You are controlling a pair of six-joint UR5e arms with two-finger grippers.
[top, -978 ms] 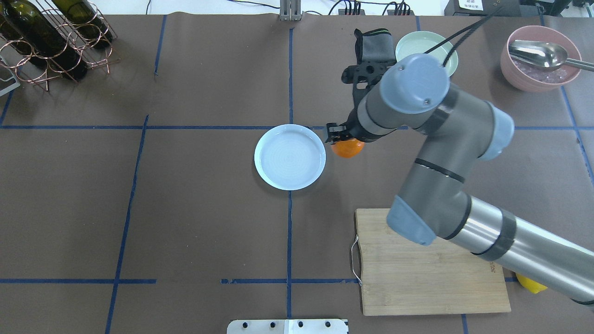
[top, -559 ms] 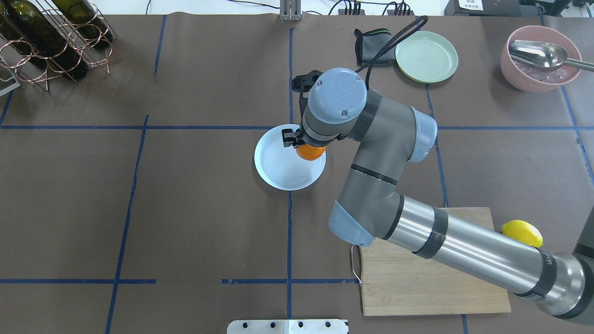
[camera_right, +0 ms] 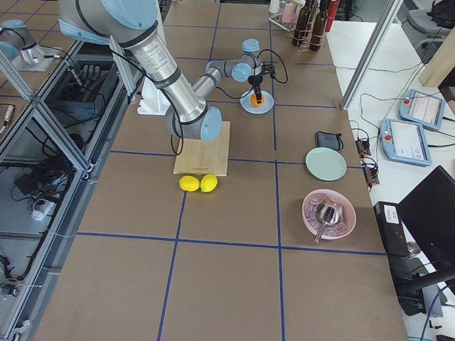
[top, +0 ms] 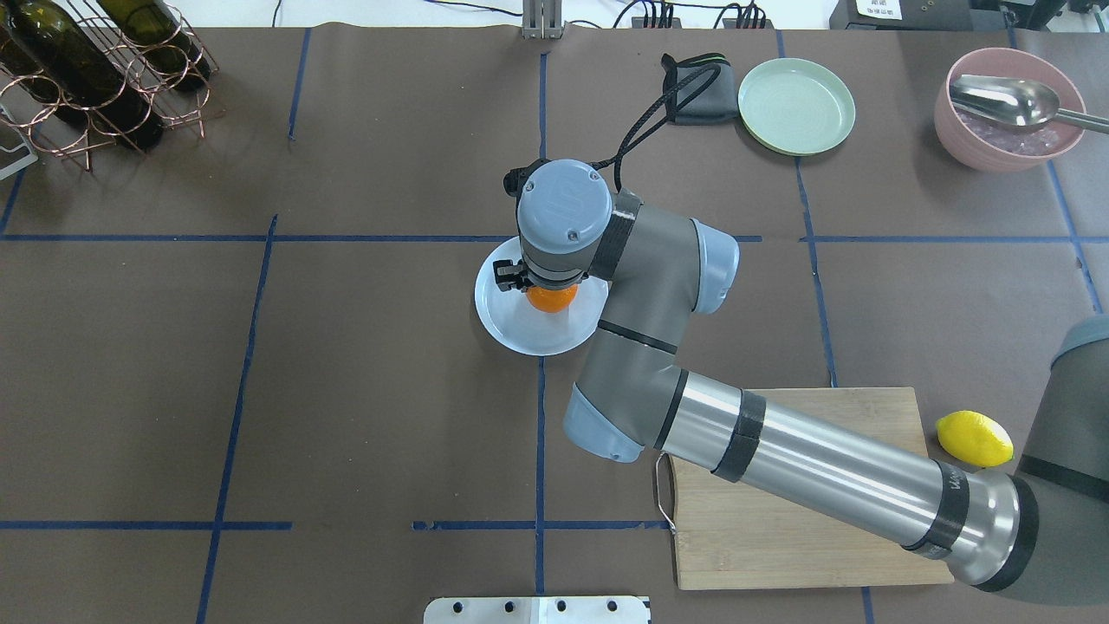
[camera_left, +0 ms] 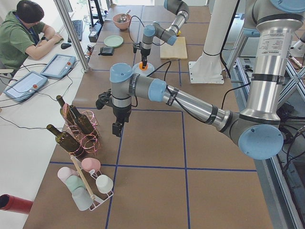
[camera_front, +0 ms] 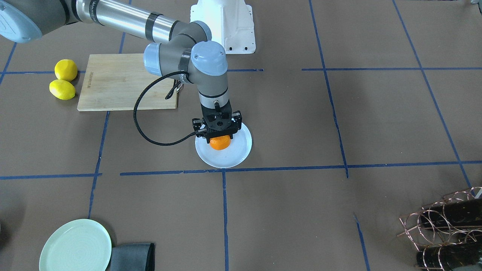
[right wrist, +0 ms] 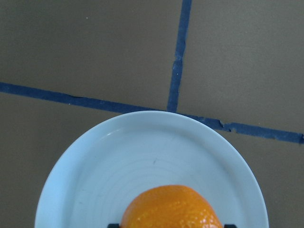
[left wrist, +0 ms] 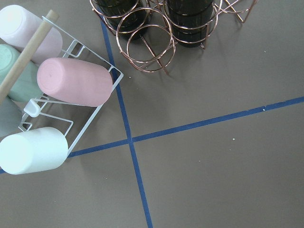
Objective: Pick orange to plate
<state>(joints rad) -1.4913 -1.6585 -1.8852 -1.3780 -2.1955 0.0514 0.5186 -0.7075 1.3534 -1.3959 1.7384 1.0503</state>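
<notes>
The orange (camera_front: 220, 143) is gripped by my right gripper (camera_front: 219, 137), which points straight down over the pale bluish-white plate (camera_front: 241, 150). From overhead the orange (top: 551, 299) shows just below the wrist, over the plate's (top: 520, 334) middle. The right wrist view has the orange (right wrist: 171, 209) at the bottom edge between the two fingertips, with the plate (right wrist: 118, 156) under it. Whether the fruit touches the plate I cannot tell. My left gripper (camera_left: 117, 129) hangs near the bottle rack, far from the plate; it is open and empty.
Two lemons (camera_front: 64, 79) lie beside a wooden cutting board (camera_front: 124, 82). A pale green plate (top: 796, 106), a dark cloth (top: 693, 91) and a pink bowl with a spoon (top: 1009, 108) sit far right. A wine rack (top: 95, 69) and a cup rack (left wrist: 57, 95) stand left.
My right arm has swung leftward with the orange, from beside the plate's right rim to over the plate's middle.
</notes>
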